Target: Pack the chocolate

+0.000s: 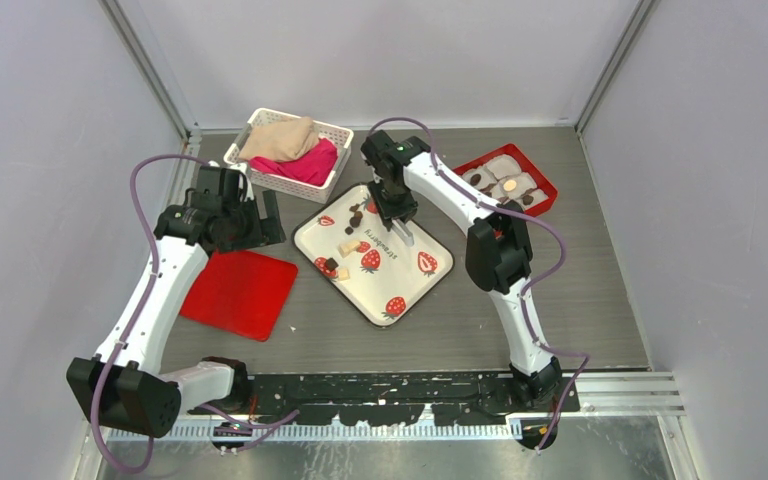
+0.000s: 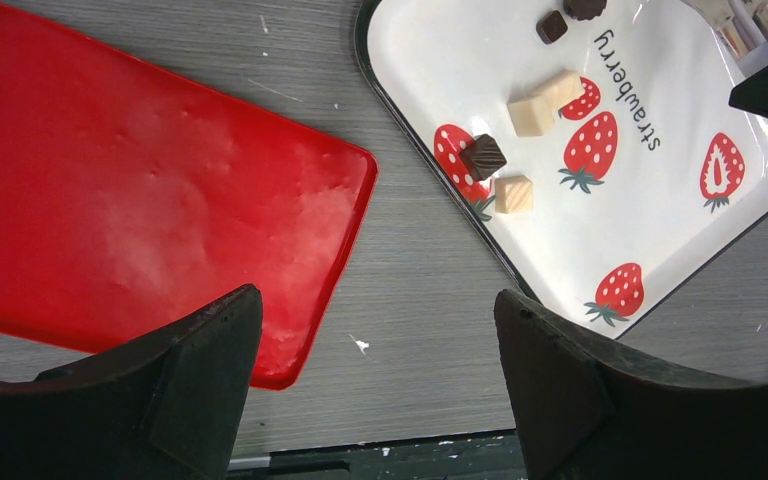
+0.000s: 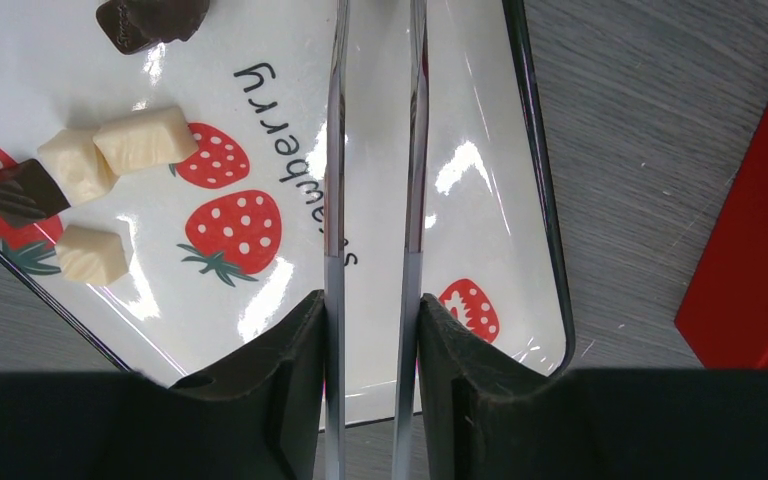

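Chocolate point(image 1: 355, 216) lumps lie clustered near the far corner of the strawberry-print tray point(image 1: 405, 275), one more by its near-left edge. All sit left of the right gripper point(image 1: 397, 212), which pinches tongs point(image 3: 335, 150) above the tray's middle. The left gripper point(image 2: 375, 330) hangs spread wide beside a red lid point(image 2: 140, 200).

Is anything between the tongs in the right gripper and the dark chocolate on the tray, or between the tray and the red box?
Nothing visible. The right gripper holds the tongs over bare tray. The dark chocolate lies beside them, with pale pieces close by. Only bare table separates the tray from the red box.
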Controlling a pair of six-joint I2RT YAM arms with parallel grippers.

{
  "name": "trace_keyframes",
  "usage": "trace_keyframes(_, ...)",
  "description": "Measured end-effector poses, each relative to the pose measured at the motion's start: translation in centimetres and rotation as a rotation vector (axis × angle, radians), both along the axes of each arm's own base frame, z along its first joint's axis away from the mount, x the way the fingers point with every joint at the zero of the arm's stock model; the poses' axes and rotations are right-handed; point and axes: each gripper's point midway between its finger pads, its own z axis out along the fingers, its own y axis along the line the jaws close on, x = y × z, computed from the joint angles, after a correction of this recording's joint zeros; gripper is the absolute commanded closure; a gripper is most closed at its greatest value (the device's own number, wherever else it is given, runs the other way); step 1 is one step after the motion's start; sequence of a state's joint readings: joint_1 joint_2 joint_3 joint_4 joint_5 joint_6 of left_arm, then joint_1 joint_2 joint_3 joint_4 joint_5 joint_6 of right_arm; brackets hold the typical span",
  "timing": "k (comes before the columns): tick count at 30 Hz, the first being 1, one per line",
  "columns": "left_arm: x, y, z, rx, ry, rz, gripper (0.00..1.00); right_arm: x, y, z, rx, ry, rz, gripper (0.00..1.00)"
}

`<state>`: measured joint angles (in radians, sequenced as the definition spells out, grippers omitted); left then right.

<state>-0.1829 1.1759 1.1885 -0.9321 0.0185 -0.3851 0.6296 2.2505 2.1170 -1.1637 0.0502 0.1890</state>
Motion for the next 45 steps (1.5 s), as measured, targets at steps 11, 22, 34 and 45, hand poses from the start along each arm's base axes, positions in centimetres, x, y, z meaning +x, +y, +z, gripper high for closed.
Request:
trace_keyframes(11, 0.0, 0.0, 0.1, -0.001, -0.004, 0.0, 0.13, -0.2, 0.3, 1.8, 0.038, -0.02, 0.005, 0.98)
trace_keyframes(22, -0.1, 0.0, 0.1, 0.0, -0.005, -0.001, 0.13, -0.2, 0.4, 2.9, 0.061, -0.037, -0.001, 0.99)
trace_keyframes(34, -0.1, 0.0, 0.1, 0.0, -0.005, -0.002, 0.13, 2.6, -4.3, 8.4, 0.142, -0.148, -0.161, 0.99)
trace_keyframes(45, 0.0, 0.0, 0.1, 0.003, -0.004, -0.005, 0.13, 9.3, -24.2, 10.7, 0.127, -0.289, -0.74, 0.99)
